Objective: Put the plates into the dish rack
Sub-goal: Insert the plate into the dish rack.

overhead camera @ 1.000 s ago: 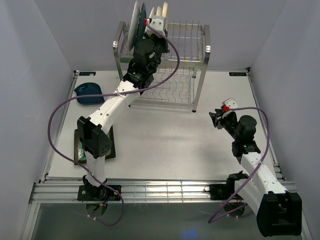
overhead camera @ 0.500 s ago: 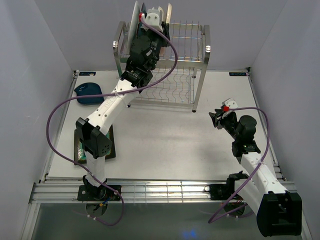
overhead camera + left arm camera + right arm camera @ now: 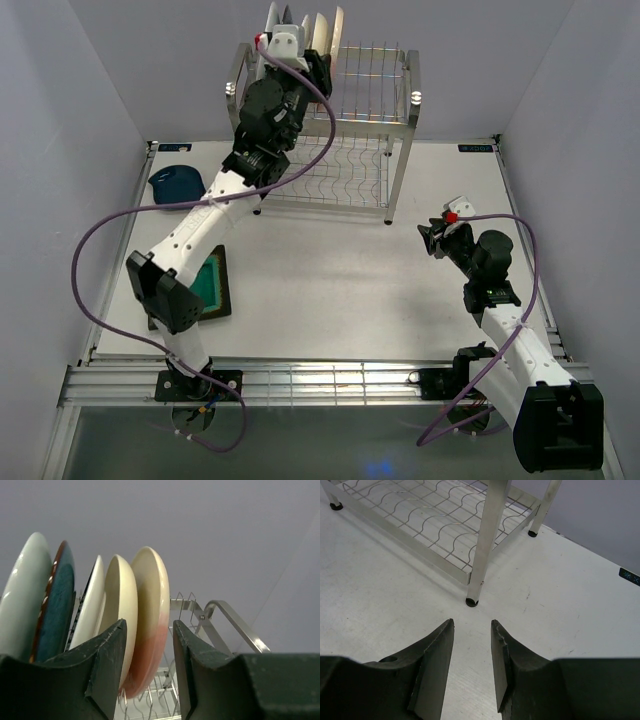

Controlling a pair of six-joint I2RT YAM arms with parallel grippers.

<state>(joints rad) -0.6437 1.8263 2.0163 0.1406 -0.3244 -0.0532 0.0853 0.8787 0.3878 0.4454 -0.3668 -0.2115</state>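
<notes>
Plates (image 3: 117, 605), five, upright on edge and side by side in the slots of the upper shelf of the dish rack (image 3: 398, 112), bunched at its left end, rack at the far middle of the table (image 3: 330, 290). In the left wrist view, from left to right: pale plate (image 3: 22, 600), teal plate (image 3: 56, 607) with a red-brown rim, thin white plate (image 3: 91, 605), cream plate (image 3: 120, 600), then pink-and-cream plate (image 3: 152, 610). All closely packed, faces nearly together; cannot tell whether actually touching. Two more dishes flat on the table, well apart from the rack: small dark blue dish (image 3: 175, 187) near the left wall, and square green plate (image 3: 210, 285) with a dark rim nearer the front, partly hidden under the left arm. Left gripper (image 3: 149, 630) raised to the level of the upper shelf, just beside the row of plates, jaws spread and holding nothing. Pink-and-cream plate seen through the gap, dark fingers (image 3: 102, 675) clear of it on either side. Right gripper (image 3: 472, 627) low over the table to the right of the rack, pointed at the foot of its right front post (image 3: 487, 535), jaws parted a little, nothing between them. Lower shelf (image 3: 420, 515) of wavy wire behind that post. Purple cable (image 3: 100, 235) looped along the left arm, another along the right.
</notes>
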